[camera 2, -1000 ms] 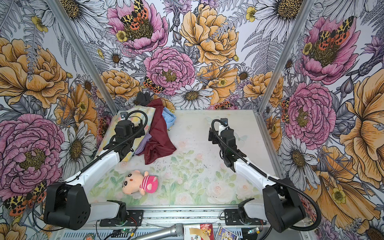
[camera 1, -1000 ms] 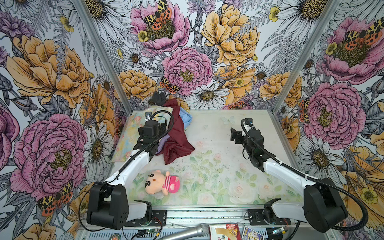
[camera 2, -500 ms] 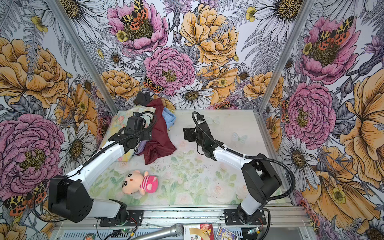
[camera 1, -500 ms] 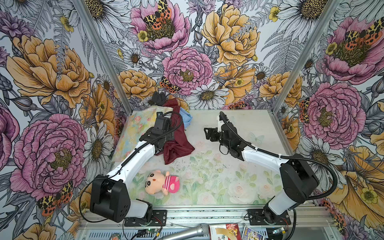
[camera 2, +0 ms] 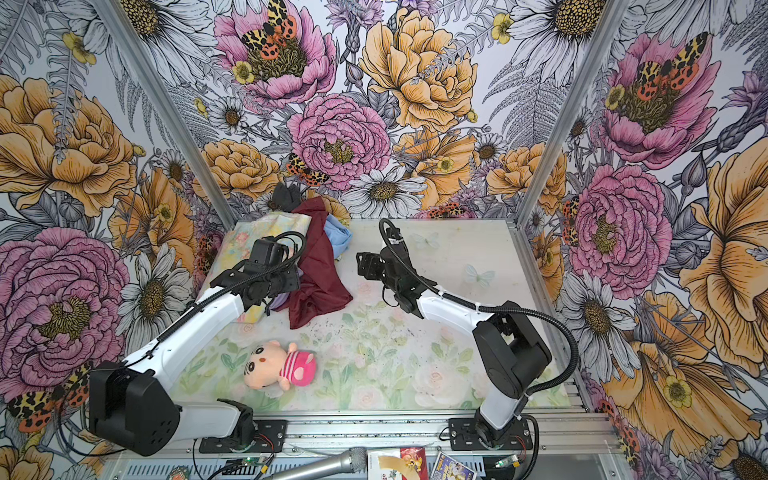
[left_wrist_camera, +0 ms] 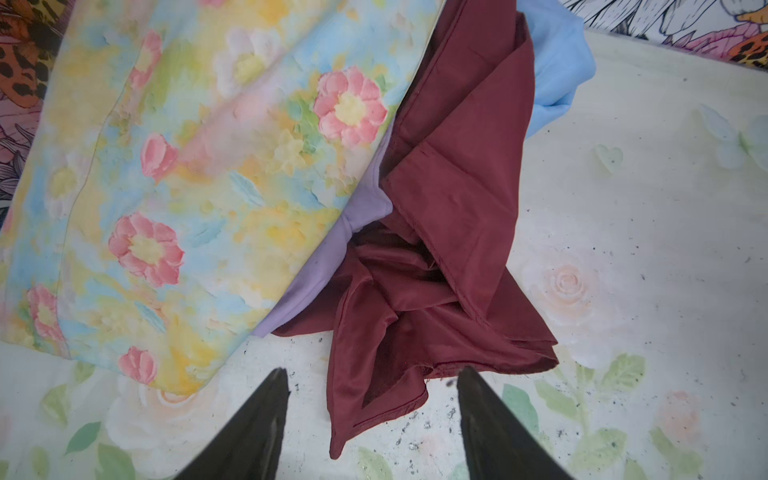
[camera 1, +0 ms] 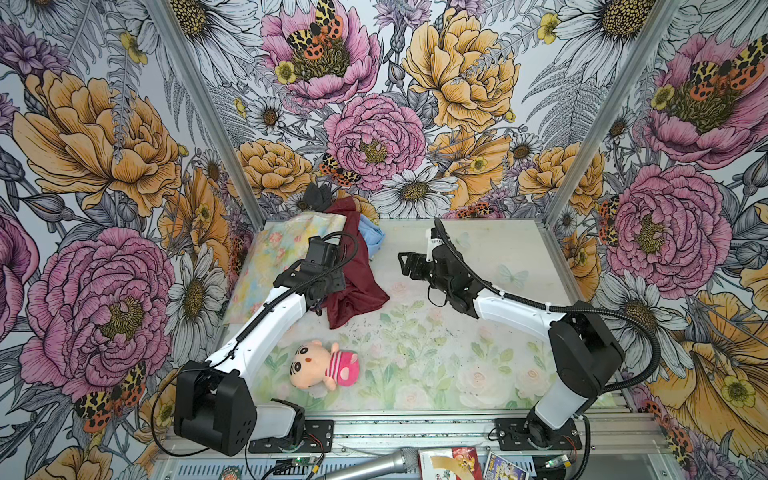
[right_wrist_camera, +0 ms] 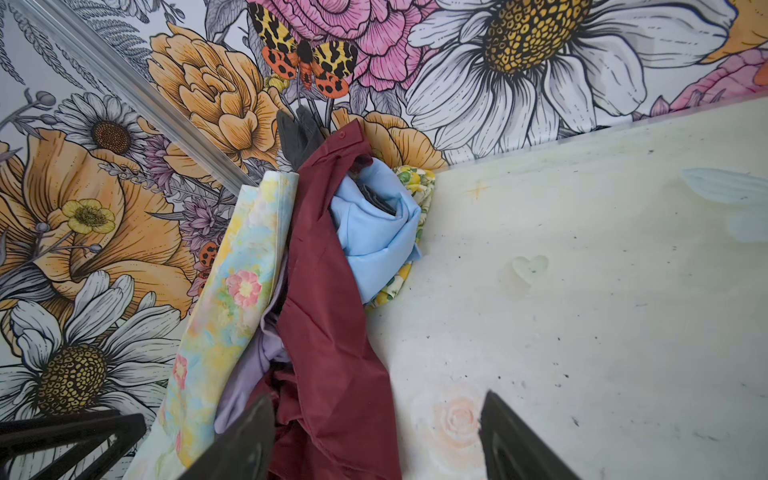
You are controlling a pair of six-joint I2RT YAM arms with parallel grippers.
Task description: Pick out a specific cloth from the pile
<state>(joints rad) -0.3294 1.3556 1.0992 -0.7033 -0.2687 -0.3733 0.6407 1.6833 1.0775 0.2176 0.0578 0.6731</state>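
1. Both arms have swung in toward the pile [camera 1: 353, 266] since a second ago. The right gripper [right_wrist_camera: 378, 397] has moved most, from out at the side to near the maroon cloth [left_wrist_camera: 457, 187].
2. Nothing's picked yet. The lavender cloth [left_wrist_camera: 365, 208] is wedged in the pile, with only a strip showing between the floral sheet [left_wrist_camera: 187, 166] and the maroon cloth.
3. The left gripper [left_wrist_camera: 372, 372] hangs over the maroon cloth's corner, jaws apart and empty. The lavender strip sits just ahead of it, on the floral-sheet side.
4. The right gripper's jaws are apart and empty too.
5. Left to do, I'd guess: pinch that strip and pull it free.
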